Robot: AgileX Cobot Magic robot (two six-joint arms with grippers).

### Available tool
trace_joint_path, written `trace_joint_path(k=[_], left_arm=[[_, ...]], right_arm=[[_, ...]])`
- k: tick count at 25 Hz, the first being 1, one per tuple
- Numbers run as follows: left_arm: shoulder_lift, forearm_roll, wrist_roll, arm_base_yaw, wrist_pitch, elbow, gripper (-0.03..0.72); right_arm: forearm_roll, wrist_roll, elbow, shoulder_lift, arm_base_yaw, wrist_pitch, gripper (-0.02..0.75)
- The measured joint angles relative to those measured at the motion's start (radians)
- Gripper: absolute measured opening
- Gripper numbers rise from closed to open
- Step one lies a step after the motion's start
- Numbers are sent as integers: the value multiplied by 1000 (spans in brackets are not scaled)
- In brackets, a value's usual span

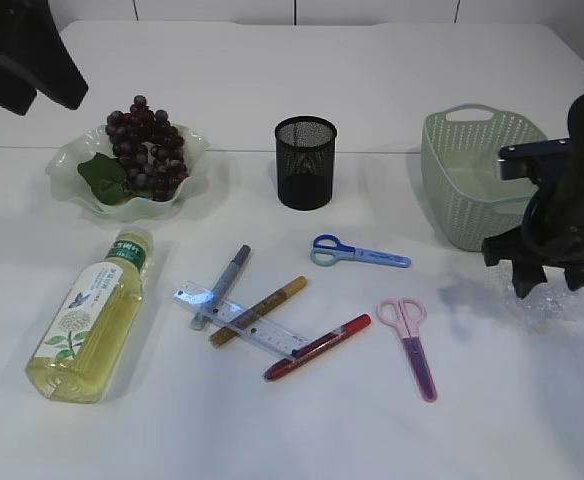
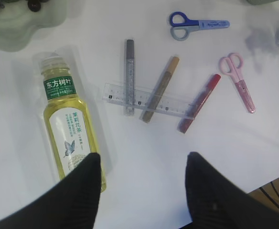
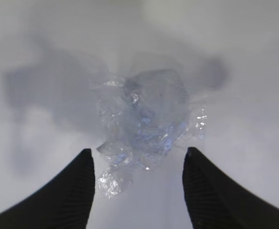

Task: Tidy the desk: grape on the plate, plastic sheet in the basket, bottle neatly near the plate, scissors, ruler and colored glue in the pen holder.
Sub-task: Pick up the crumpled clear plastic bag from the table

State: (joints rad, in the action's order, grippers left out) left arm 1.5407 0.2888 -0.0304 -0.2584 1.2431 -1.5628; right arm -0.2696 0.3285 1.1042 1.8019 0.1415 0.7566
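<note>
Right pincer [image 3: 138, 157]: my jaws spread, straddling the plastic sheet [image 3: 144, 124], not gripping it.
Plastic sheet: crumpled on the surface [image 1: 392, 60] near its right edge, just beside the basket [image 1: 472, 175].
Left pincer [image 2: 142, 164]: released, holding nothing, above the bottle [image 2: 68, 129].

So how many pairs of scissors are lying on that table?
2. The blue scissors lie in front of the black mesh pen holder; the pink scissors lie nearer the camera, right of the red glue pen. None seem hidden.
</note>
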Motion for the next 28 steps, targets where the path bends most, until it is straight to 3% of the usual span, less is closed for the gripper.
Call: trace_joint_path(k=[28], left_arm=[[0,2,0,0,0,0,412]], right_arm=[[-82,-10,9,111,0,-84,458]])
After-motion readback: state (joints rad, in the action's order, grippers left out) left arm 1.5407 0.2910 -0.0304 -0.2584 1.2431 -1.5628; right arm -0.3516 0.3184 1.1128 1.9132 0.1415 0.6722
